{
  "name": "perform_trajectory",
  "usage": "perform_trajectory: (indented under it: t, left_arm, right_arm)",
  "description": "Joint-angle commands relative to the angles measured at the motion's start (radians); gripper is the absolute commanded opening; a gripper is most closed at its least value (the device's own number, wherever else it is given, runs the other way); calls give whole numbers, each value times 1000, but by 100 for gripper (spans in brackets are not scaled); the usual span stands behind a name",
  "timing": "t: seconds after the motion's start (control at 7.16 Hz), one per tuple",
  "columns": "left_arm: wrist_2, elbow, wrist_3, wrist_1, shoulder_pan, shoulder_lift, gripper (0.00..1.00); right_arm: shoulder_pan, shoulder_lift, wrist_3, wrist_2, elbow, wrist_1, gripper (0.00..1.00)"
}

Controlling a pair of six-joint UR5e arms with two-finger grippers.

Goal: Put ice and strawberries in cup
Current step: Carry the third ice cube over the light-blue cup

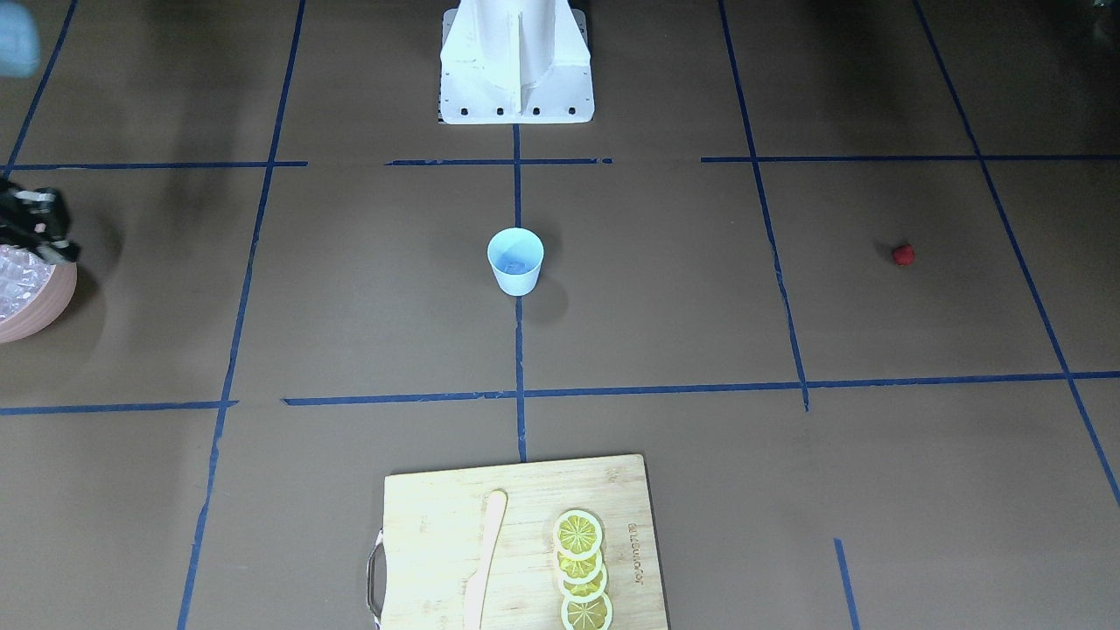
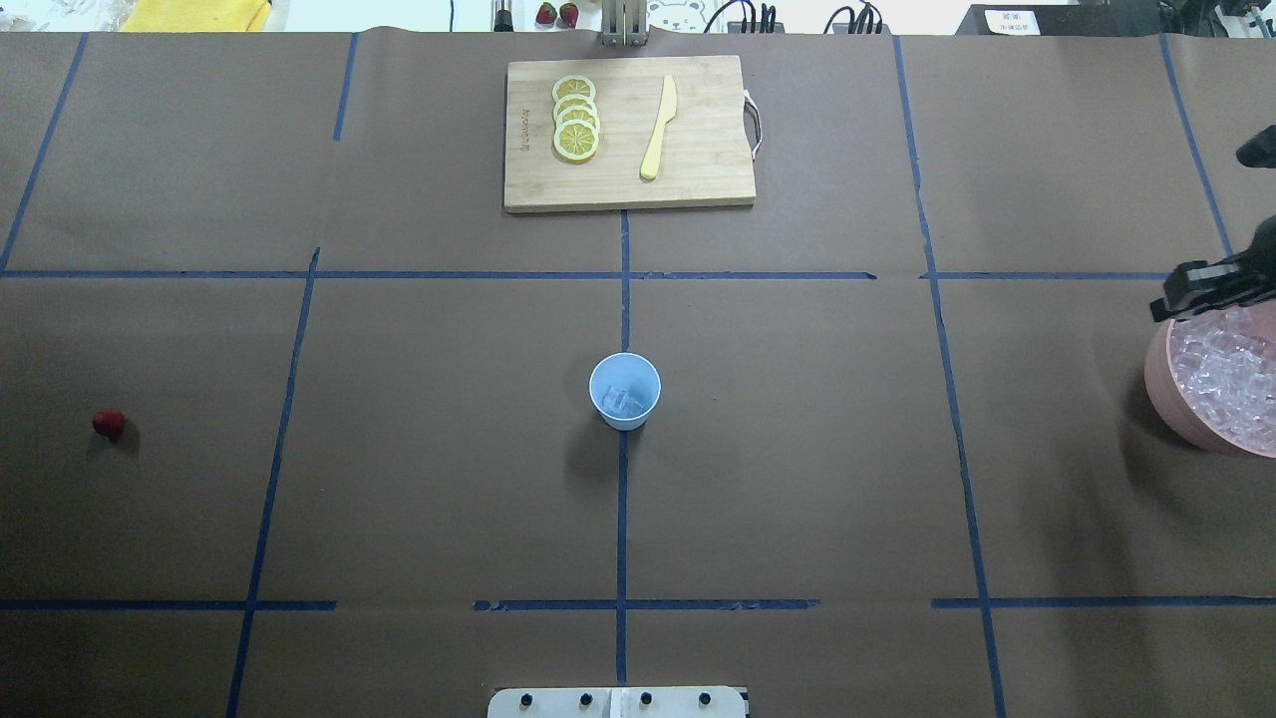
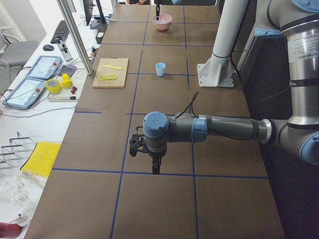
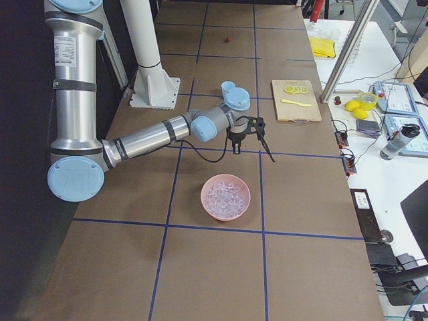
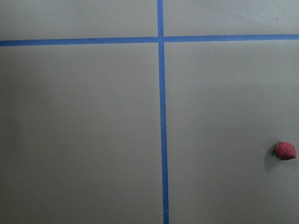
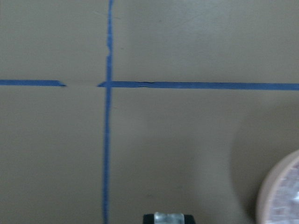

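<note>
The light-blue cup [image 2: 625,391] stands upright mid-table with some ice [image 2: 624,402] inside. More ice [image 2: 1228,371] fills a pink bowl [image 2: 1161,394] at the right edge. My right gripper [image 2: 1174,299] hovers over the bowl's rim on the far, cup-facing side. In the right wrist view its dark tips [image 6: 168,218] are closed around a pale glassy piece that looks like an ice cube. The red strawberry [image 2: 109,424] lies alone on the table at the far left and also shows as a strawberry [image 5: 285,150] at the left wrist view's right edge. My left gripper [image 3: 156,169] hangs above the table; whether it is open I cannot tell.
A wooden cutting board [image 2: 698,179] with lemon slices [image 2: 576,118] and a yellow knife [image 2: 658,128] lies at the table's far side. The white robot base [image 1: 516,61] stands at the near side. Blue tape lines [image 2: 623,274] grid the brown table cover.
</note>
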Motion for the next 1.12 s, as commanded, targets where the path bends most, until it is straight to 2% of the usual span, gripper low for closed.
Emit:
perform_trajectory:
  t: [0.0,0.14,0.42,0.56,0.84,0.98]
  left_arm:
    - [0,0,0,0,0,0,100]
    - [0,0,0,0,0,0,100]
    - [0,2,0,0,0,0,100]
    - [0,2,2,0,0,0,100]
    - [0,0,0,-2,0,1,100]
    - [0,2,5,0,2,0,100]
  right_arm:
    - [-159,176,367,-19,33,-7,0]
    - [-222,253,461,-21,27,-11,0]
    - [-360,437,677,-123,-56,-15,0]
    - [-397,509,731,-174,-114,-15,0]
    - [-440,624,812,-209,-228,-5,0]
    - [-470,675,858,-266,-272,-5,0]
